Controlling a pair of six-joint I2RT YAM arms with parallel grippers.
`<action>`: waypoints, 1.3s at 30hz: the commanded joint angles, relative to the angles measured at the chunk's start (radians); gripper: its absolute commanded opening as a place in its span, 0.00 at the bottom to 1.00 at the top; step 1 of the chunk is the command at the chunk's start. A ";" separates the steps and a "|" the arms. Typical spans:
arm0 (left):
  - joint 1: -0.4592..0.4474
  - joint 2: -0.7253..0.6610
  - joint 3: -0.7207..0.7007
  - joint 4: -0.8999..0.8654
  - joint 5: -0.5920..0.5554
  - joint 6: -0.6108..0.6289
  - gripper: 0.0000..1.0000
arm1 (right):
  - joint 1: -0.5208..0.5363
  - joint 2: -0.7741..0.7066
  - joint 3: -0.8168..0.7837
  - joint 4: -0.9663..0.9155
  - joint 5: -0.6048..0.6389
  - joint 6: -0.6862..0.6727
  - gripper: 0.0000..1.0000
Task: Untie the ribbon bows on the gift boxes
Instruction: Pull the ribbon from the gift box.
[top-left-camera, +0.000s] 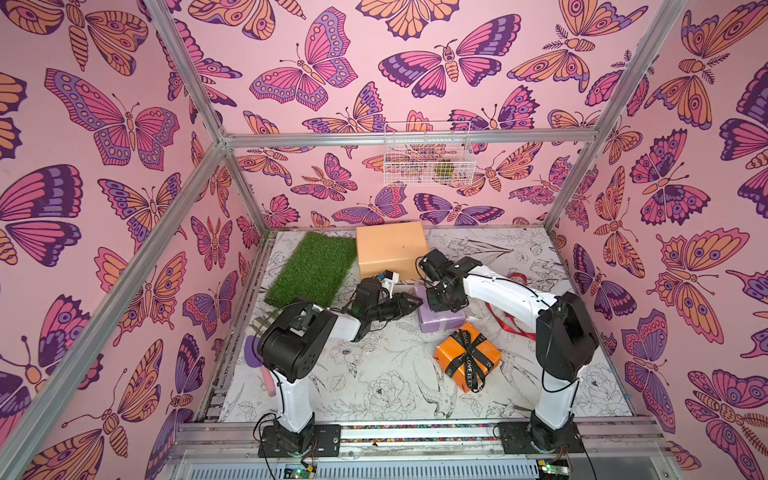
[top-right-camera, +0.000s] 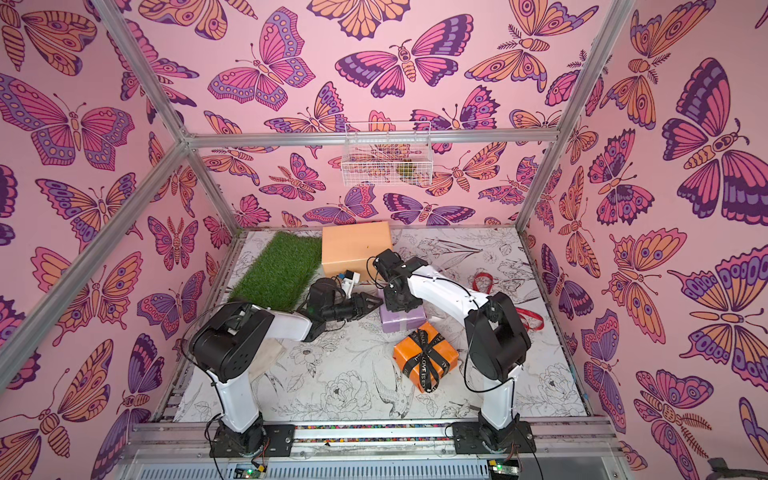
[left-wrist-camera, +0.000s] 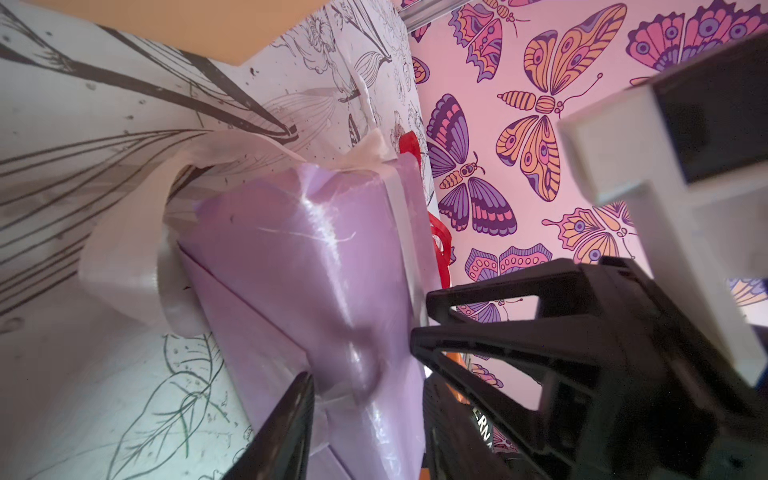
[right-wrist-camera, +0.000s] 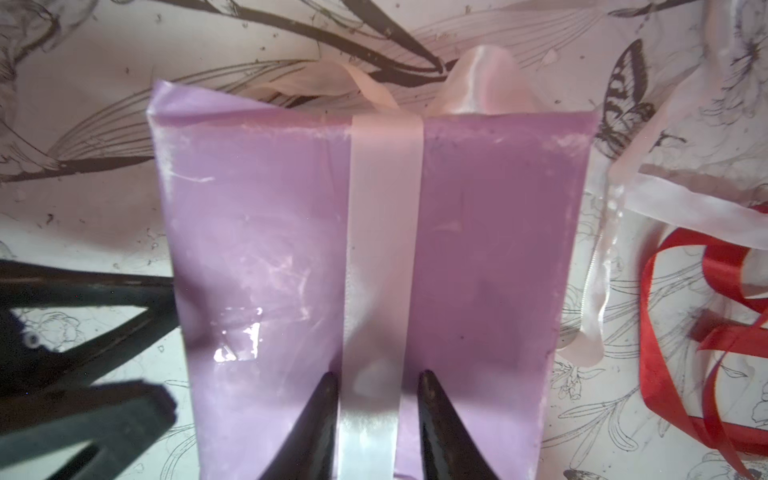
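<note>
grass mat (top-left-camera: 311, 268): lies at the far left of the table (top-left-camera: 374, 374), its long edge close beside the peach box.
peach box (top-left-camera: 390, 249): stands at the back, against the far edge, the largest of the three.
my left gripper (left-wrist-camera: 359, 357): reaches in from the left at the lilac box. My fingers are spread, with a corner of the box between them. In the right wrist view one tip rests against the box's side. I cannot tell whether the two are clamping the box or only bracketing it.
lilac box (top-left-camera: 442, 320): sits mid-table, just in front of the peach box and just behind the orange box.
pale ribbon (right-wrist-camera: 384, 208): one flat band runs straight across the lilac box's upper face. A loop shows past one edge, and loose lengths trail on the table beside the box.
my right gripper (right-wrist-camera: 376, 376): points down over the lilac box, fingertips a little apart, one on each side of the band (close to its edges). I cannot tell whether they nip it.
orange box (top-left-camera: 490, 351): sits nearest the front, turned corner-on.
black ribbon (top-left-camera: 469, 353): white-lettered, crossed over the orange box's top and knotted at the middle.
red ribbon (right-wrist-camera: 650, 353): lies loose in curls on the table, to the right of the lilac box.
</note>
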 joint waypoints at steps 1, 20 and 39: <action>-0.002 -0.031 0.023 -0.080 -0.018 0.061 0.46 | 0.001 0.039 -0.008 -0.003 -0.028 -0.006 0.34; -0.002 -0.067 0.080 -0.245 -0.061 0.152 1.00 | -0.174 -0.075 -0.284 0.522 -0.673 0.084 0.00; -0.001 -0.043 0.099 -0.367 -0.194 0.213 1.00 | -0.275 -0.103 -0.482 1.000 -0.973 0.339 0.00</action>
